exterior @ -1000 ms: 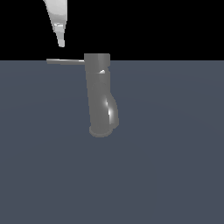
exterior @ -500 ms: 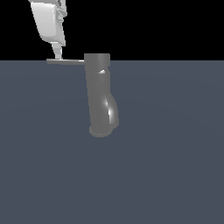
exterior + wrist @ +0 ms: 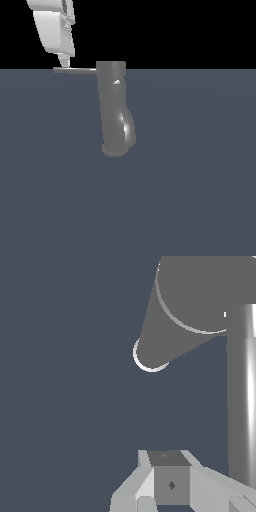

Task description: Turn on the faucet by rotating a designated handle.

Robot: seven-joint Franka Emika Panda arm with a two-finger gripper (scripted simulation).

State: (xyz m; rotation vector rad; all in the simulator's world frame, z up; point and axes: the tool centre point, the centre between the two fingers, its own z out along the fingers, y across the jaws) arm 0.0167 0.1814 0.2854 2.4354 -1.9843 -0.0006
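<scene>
The faucet (image 3: 114,107) is a tall grey cylinder with a shiny spout bulge near its base, standing mid-scene in the exterior view. The handle (image 3: 75,70), a thin grey rod, sticks out from its top toward the exterior view's left. My white gripper (image 3: 64,63) hangs above the rod's outer end, its narrow tip right at the rod; the fingers look pressed together, holding nothing. The wrist view looks down on the faucet (image 3: 195,301), with the handle (image 3: 243,401) as a shiny bar running past the gripper (image 3: 170,481).
A flat dark grey-blue surface (image 3: 190,200) spreads around the faucet. Nothing else shows on it in either view.
My gripper has come down from above to the handle's outer end, and more of its body is now in view. The faucet and handle have not moved.
</scene>
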